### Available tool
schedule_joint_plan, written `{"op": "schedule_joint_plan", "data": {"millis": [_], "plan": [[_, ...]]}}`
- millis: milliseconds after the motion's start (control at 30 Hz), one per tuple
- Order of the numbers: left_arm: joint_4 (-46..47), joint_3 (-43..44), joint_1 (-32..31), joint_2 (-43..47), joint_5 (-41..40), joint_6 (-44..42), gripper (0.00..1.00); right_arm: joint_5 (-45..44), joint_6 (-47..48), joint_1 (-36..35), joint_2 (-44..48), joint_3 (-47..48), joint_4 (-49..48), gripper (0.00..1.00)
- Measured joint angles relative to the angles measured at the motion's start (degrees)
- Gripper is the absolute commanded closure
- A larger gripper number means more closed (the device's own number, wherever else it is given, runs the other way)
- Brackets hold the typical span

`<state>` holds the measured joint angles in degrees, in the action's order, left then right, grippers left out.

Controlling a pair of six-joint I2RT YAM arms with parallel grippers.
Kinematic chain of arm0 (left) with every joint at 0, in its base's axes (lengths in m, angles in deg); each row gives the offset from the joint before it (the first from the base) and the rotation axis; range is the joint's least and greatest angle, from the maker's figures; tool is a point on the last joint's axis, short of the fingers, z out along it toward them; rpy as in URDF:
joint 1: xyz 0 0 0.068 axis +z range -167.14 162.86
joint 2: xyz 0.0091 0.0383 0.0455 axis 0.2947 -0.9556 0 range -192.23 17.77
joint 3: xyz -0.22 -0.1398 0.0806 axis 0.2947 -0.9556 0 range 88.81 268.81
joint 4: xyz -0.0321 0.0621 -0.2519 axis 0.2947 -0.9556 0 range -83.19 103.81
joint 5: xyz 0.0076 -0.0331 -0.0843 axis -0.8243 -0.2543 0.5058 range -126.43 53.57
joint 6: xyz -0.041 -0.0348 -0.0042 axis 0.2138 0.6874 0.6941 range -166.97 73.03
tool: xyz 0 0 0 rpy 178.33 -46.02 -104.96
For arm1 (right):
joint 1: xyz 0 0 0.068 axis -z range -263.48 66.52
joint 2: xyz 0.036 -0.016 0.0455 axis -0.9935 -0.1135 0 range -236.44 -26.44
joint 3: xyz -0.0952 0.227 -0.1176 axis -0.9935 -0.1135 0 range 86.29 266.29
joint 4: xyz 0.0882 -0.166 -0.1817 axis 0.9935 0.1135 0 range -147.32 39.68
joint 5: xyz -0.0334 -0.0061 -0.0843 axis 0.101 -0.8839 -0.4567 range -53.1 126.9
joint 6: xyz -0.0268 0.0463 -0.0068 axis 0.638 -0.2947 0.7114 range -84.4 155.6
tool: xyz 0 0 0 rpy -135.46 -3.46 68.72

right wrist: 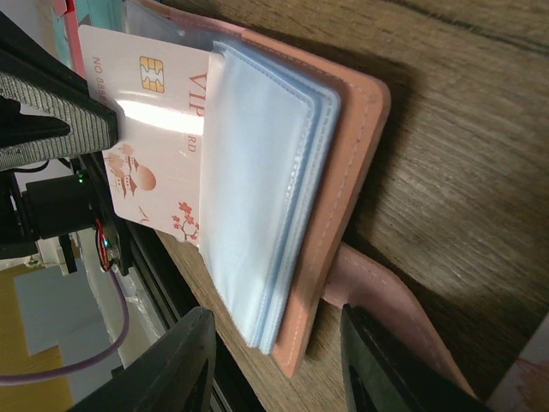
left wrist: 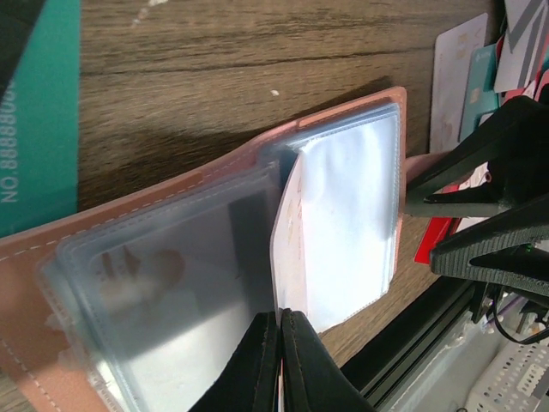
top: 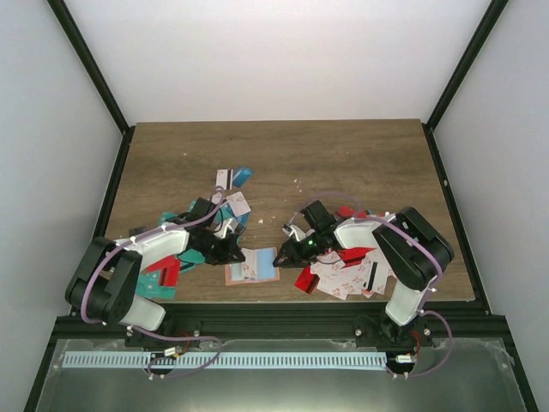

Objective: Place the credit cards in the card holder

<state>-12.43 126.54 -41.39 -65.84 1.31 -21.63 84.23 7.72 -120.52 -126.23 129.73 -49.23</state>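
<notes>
Top cam: salmon-pink folding card holder is lying open near the brown wooden table front edge, between both arms.
Left wrist: left gripper is pinching a white plastic card with red marks tight.
Right wrist: right gripper is sitting with jaws apart, straddling the holder's edge.

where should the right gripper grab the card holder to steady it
Probably the pink cover's free edge of the card holder, from the right arm's side, low along the table. It lies open and flat, that rim juts past the clear sleeves, and the left gripper with its white card occupies the other side.
</notes>
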Motion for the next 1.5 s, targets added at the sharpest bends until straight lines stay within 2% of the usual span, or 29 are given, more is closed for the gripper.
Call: {"op": "schedule_joint_plan", "data": {"millis": [300,500,833,967,1500], "plan": [[3.9,-0.1,-2.5,0.0,0.1,2.1,0.96,0.0,0.0,0.0,-0.1,0.0,0.0,0.59],[5.7,-0.5,-2.8,0.0,0.5,3.6,0.96,-0.7,0.0,0.0,-0.1,0.0,0.3,0.64],[7.0,-2.2,-2.8,0.9,0.5,4.5,0.96,-5.0,0.5,-0.3,1.8,1.0,5.0,0.63],[7.0,-2.2,-2.8,0.9,0.5,4.5,0.96,-7.3,1.0,-0.3,3.0,1.1,7.5,0.73],[7.3,-2.2,-3.1,0.9,0.5,4.5,0.96,-5.8,0.8,-0.2,0.2,1.3,6.7,0.97]]}}
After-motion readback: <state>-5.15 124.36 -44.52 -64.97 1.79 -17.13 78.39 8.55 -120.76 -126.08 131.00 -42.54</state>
